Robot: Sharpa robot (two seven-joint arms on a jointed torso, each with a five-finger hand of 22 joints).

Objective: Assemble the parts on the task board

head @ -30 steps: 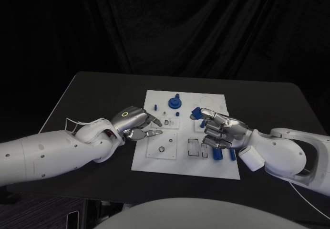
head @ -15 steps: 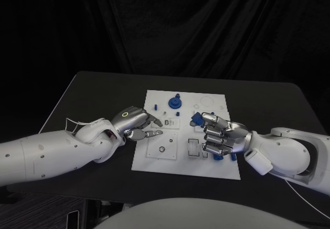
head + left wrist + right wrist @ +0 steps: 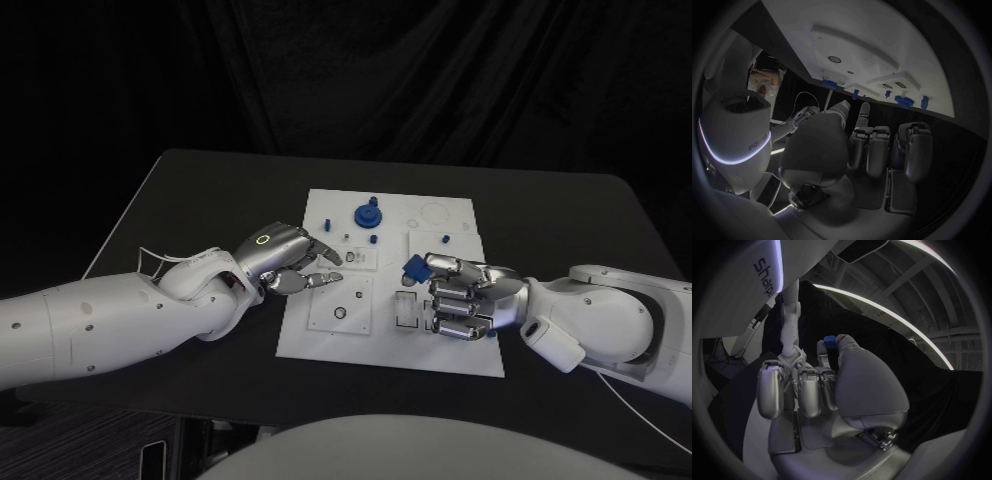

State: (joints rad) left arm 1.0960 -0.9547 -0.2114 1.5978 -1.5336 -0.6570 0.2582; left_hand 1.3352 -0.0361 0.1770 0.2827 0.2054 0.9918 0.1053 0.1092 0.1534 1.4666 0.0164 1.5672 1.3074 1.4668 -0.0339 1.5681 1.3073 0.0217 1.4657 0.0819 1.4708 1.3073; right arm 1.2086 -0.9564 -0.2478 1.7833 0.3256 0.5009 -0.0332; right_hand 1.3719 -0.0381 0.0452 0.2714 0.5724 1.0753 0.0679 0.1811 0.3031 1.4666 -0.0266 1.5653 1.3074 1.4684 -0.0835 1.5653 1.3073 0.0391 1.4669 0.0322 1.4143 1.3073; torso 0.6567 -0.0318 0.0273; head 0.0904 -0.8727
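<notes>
Right hand (image 3: pixel 464 298), pinching blue part (image 3: pixel 415 266), has drifted toward lower centre over task board (image 3: pixel 329 338); insertion likely next. Left hand (image 3: pixel 293 262) unmoved, fingers curled, empty.

Black table (image 3: pixel 188 200) with rounded corners, matte top. Black curtain (image 3: pixel 361 70) hanging in folds behind table's far edge, spanning whole background. Thin white cable (image 3: pixel 147 258) looping from left arm near wrist. Dark floor (image 3: pixel 87 430) visible beneath table's near left corner. Right wrist view: ceiling beams (image 3: pixel 898 280) overhead, long light strip (image 3: pixel 879 315) curving across.
</notes>
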